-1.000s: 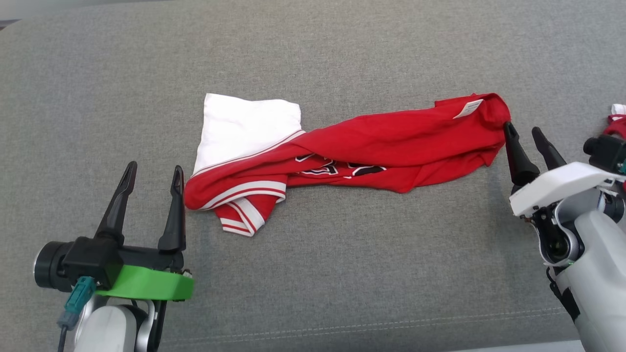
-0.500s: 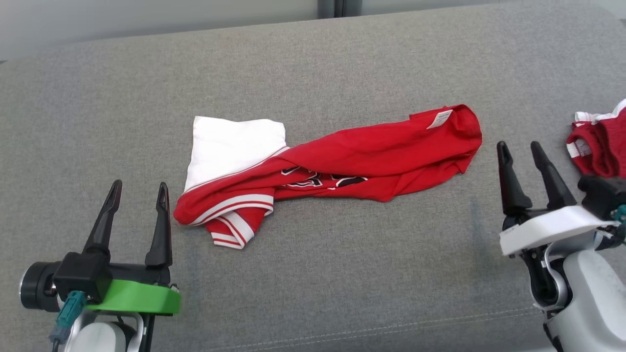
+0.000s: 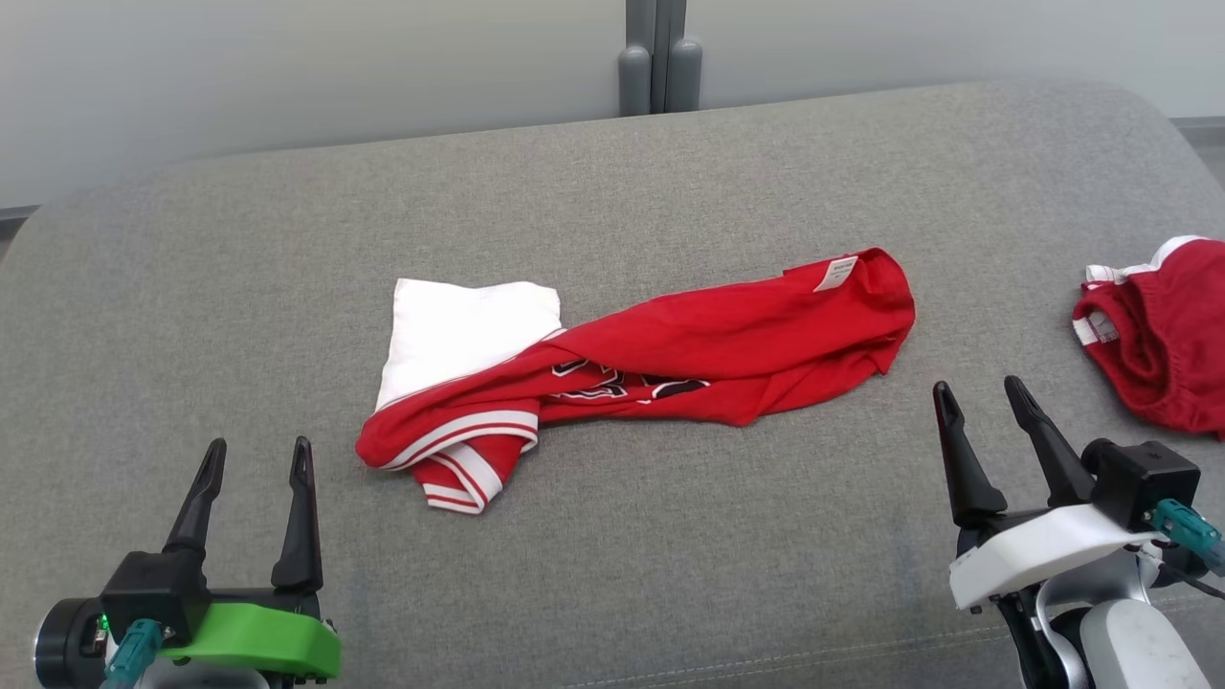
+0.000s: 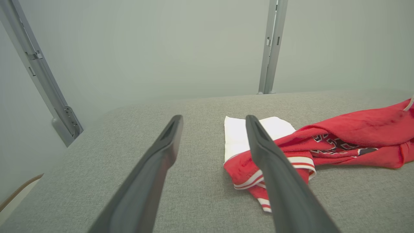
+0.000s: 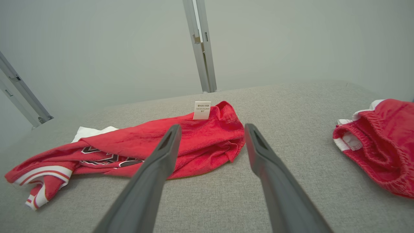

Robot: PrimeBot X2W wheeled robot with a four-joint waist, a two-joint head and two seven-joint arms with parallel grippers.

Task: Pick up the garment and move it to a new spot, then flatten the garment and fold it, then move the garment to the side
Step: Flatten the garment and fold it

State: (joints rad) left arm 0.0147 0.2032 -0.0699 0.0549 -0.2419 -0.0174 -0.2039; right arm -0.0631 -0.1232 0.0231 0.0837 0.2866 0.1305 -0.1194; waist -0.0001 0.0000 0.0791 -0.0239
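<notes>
the crumpled red jersey with white trim and a white panel (image 3: 670, 354) lies twisted in a long strip across the middle of the grey upholstered surface (image 3: 670, 555), touched by neither arm. the left gripper (image 3: 260, 442) hovers near its striped left end, jaws spread and empty. the right gripper (image 3: 977, 383) sits near its right end, likewise open and empty. a second red piece with white trim (image 3: 1158, 335), possibly shorts, lies apart at the right.
</notes>
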